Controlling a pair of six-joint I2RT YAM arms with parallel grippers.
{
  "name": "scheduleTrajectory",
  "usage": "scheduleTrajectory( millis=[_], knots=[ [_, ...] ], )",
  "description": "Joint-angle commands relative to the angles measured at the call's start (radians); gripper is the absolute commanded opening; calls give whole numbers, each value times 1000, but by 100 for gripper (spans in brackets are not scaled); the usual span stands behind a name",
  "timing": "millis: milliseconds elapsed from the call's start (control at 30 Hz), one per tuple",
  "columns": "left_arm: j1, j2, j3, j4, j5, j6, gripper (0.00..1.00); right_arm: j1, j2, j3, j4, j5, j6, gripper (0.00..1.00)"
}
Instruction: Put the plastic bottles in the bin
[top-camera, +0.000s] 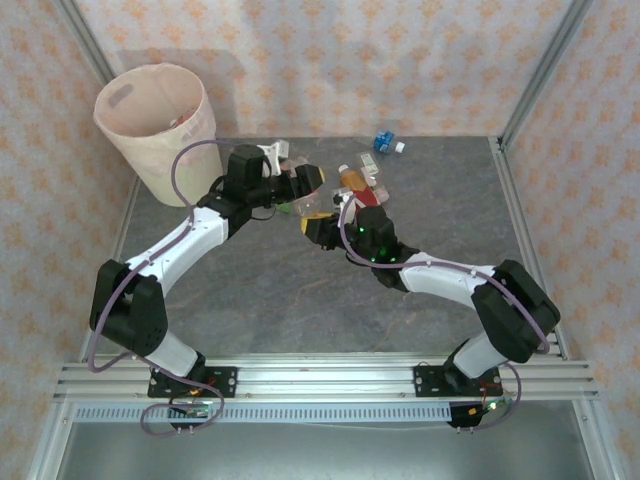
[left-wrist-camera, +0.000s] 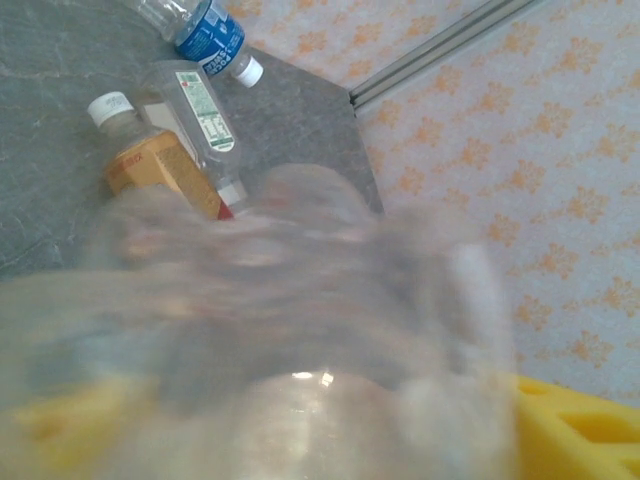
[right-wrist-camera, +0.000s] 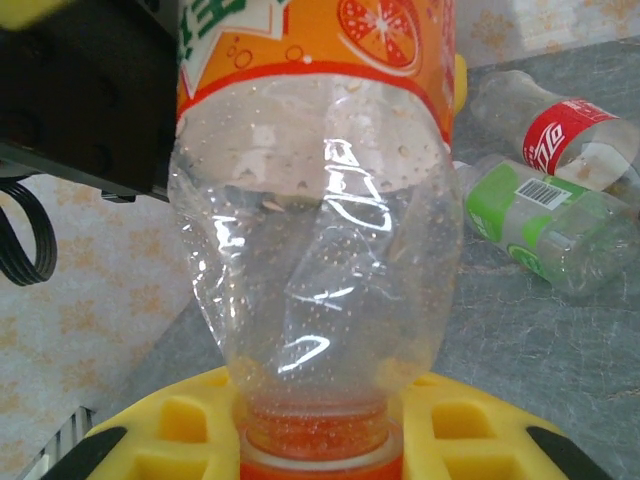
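Note:
The cream-pink bin (top-camera: 150, 125) stands at the table's back left. My left gripper (top-camera: 300, 182) hovers mid-table to the bin's right, closing on a clear plastic bottle (left-wrist-camera: 300, 300) that blurs across the left wrist view between yellow fingers (left-wrist-camera: 575, 430). My right gripper (right-wrist-camera: 320, 445) is shut on the neck of a crushed orange-labelled bottle (right-wrist-camera: 315, 250) with an orange cap, and sits just right of the left gripper (top-camera: 318, 228). On the table lie a red-labelled bottle (right-wrist-camera: 570, 135), a green-labelled bottle (right-wrist-camera: 530, 215), a blue-labelled bottle (top-camera: 383, 142) and an orange-labelled bottle with a white cap (left-wrist-camera: 150, 160).
Metal frame posts (top-camera: 530, 70) and patterned walls close in the grey table (top-camera: 300, 300) on three sides. A clear bottle with a white and green label (left-wrist-camera: 200, 110) lies beside the white-capped one. The two grippers are close together at mid-table.

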Motion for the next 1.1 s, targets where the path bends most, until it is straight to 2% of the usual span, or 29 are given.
scheduleTrajectory(
  millis=[0,133,200,333,433,600,700,867,1067],
  knots=[
    [-7,9,-6,64,45,-14,68,4,-14,21,55,-47,4,3],
    [-7,14,0,63,43,-16,62,4,-22,23,52,-61,0,6],
    [-7,14,4,56,34,-14,59,4,-27,24,48,-58,-1,12],
    [-7,6,17,18,-13,3,54,4,-50,25,-9,-35,-12,46],
    [-6,9,39,-7,-24,18,51,4,-80,35,-103,17,-48,67],
    [-3,17,79,-51,-59,40,50,3,-152,20,-194,63,-126,84],
    [2,10,110,-90,-98,62,49,3,-204,7,-254,115,-177,98],
    [7,-15,184,-203,-234,120,45,3,-288,-26,-304,282,-234,99],
    [11,-89,259,-298,-493,228,45,-2,-329,-67,-287,559,-228,99]
  ],
)
